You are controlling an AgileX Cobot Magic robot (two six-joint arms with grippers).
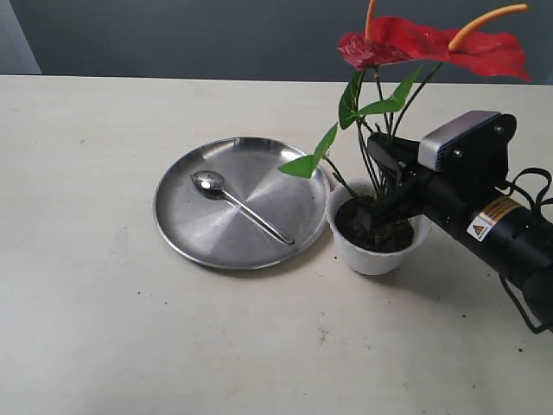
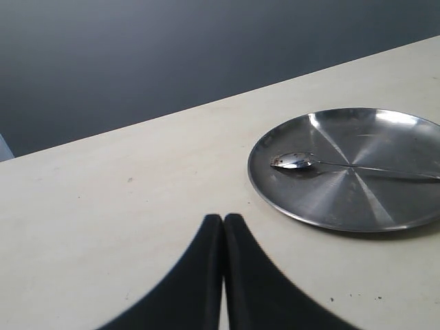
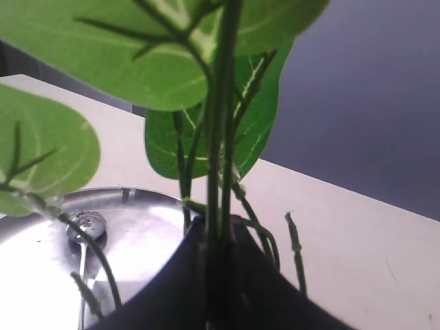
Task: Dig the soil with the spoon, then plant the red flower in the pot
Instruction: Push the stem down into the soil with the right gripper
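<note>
Lighting is even, soft and overhead. Shadows under the pot point(image 1: 378, 251) and steel plate point(image 1: 186, 233) fall short and faint on the tabletop point(image 1: 104, 328). The plate shows bright glare streaks, strongest in my right wrist view, where it blows out white. There the near leaves point(image 3: 137, 55) and stems point(image 3: 220, 172) are blurred. My left hand point(image 2: 223, 227) reads as featureless black.

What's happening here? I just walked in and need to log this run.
The right gripper is closed on the stems of the red flower, holding it upright with its base in the soil of the white pot. The spoon lies in the steel plate beside the pot. The left gripper is shut and empty, away from the plate.
</note>
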